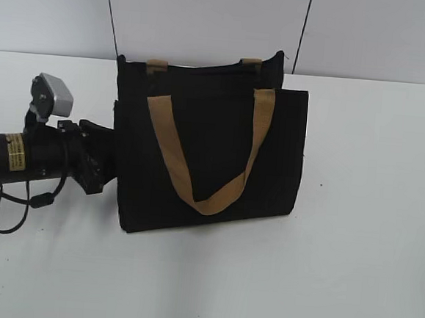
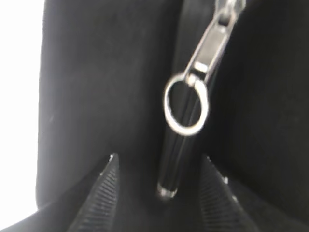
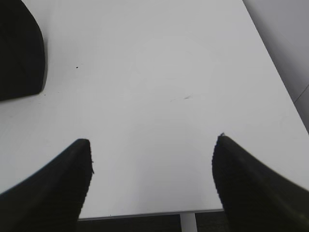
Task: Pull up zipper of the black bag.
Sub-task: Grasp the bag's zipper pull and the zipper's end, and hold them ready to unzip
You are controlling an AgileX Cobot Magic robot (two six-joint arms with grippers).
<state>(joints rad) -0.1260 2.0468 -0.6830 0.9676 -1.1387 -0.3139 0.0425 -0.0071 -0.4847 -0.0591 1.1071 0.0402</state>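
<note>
My left gripper [image 2: 161, 193] is partly open, its two ribbed fingertips [image 2: 107, 186] at 7 and 5 o'clock in the left wrist view. Between them hangs the zipper [image 2: 205, 53], whose silver pull tab carries one metal ring [image 2: 186, 107] and whose black track ends in a silver stop. The track lies in the gap; whether either fingertip touches it, I cannot tell.

In the exterior view my left arm [image 1: 28, 161] lies at 9 o'clock, its gripper end pressed against the left side of the black bag [image 1: 213, 152]. One bag stands upright on the white table [image 1: 351, 273], centre frame. It has two tan strap handles [image 1: 202, 147]; the front one hangs down over the front panel, and only the tops of the rear one show at 12 o'clock.

My right gripper [image 3: 152, 179] is spread wide and holds nothing, hanging above bare table. One corner of the bag sits at 10 o'clock in the right wrist view.
</note>
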